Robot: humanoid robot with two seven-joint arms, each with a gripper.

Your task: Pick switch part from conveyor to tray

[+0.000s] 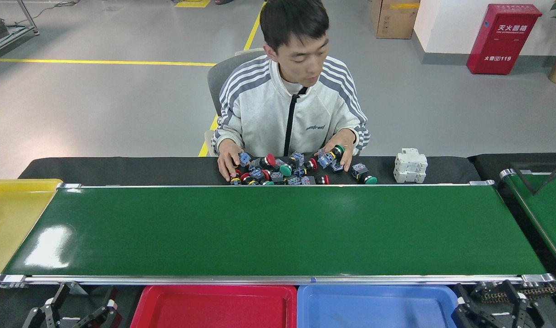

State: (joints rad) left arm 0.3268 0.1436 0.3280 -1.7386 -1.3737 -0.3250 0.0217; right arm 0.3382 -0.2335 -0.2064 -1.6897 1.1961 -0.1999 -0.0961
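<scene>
1. The conveyor (278, 230) runs side to side across the middle, its glossy green belt bare, with a silver frame along the near edge.
2. The switch parts (287, 171), red- and green-capped with blue and black bodies, lie in a heap on the black table (123, 167) at 12 o'clock of the belt, just beyond its far edge.
3. A person sits behind the heap, one hand (227, 164) at its 9 o'clock side and the other hand (341, 152) at its 3 o'clock side, both touching parts.
4. A white breaker block (410, 166) stands at 3 o'clock of the heap, apart from it.
5. A red tray (214, 294) and a blue tray (378, 294) sit side by side at 6 o'clock of the belt; a yellow tray (13, 205) lies at 9 o'clock.
6. The left gripper (73, 314) sits at 7 o'clock, fingers spread, holding nothing.
7. The right gripper (501, 303) sits at 5 o'clock; how wide it stands I cannot tell.
</scene>
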